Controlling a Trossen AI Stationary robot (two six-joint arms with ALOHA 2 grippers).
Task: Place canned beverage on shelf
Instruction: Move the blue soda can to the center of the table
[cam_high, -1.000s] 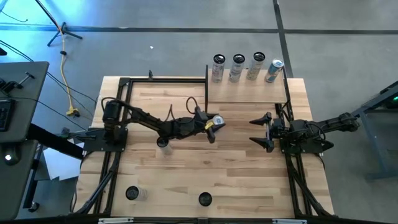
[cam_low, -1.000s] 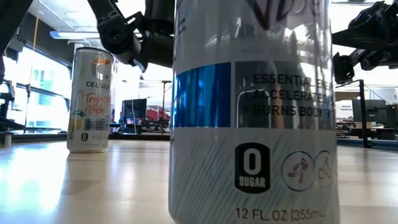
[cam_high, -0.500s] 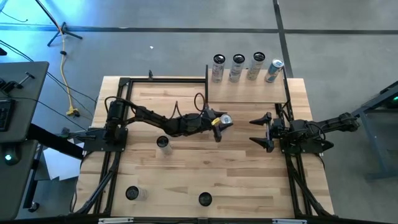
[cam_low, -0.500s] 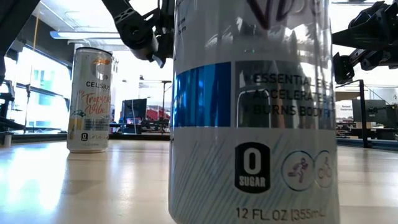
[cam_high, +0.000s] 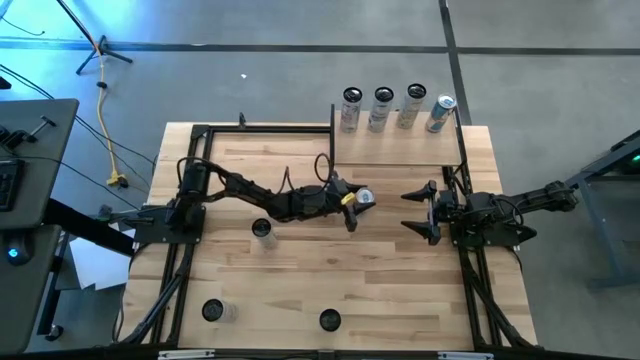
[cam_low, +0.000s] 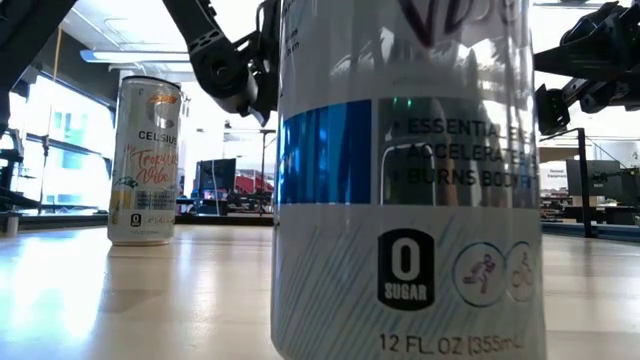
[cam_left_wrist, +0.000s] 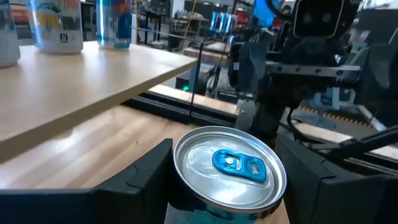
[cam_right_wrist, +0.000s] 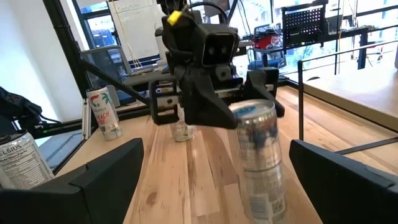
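In the low view, 1 tall white-and-blue beverage can (cam_low: 410, 180) stands so close to the lens that its top and foot are cut off, and it hides most of the table and both arms; only dark links show past its sides. A second white slim can (cam_low: 145, 160) stands farther back on the left.

The left gripper (cam_high: 352, 203) pinches a silver aluminium can with a blue pull tab (cam_high: 364, 197) between its 2 dark fingers (cam_left_wrist: 140, 180), holding it upright above the mid-table, in front of the small light-wood plank shelf on thin black posts (cam_high: 397, 150) and lower than its board. The can's label is out of sight in the left wrist view, where only its lid (cam_left_wrist: 230, 165) shows.

The right gripper (cam_high: 424, 211) waits well apart to the right, fingers spread wide with nothing between them.

4 cans (cam_high: 383, 108) stand in a row at the shelf's far edge. The large pale wooden tabletop (cam_high: 380, 290) also carries 3 loose cans seen from above, 1 (cam_high: 262, 229) near the left arm and 2 (cam_high: 329, 320) toward the near edge. Beyond the table lie grey floor, a yellow cable (cam_high: 108, 130), and bright windows and desks.
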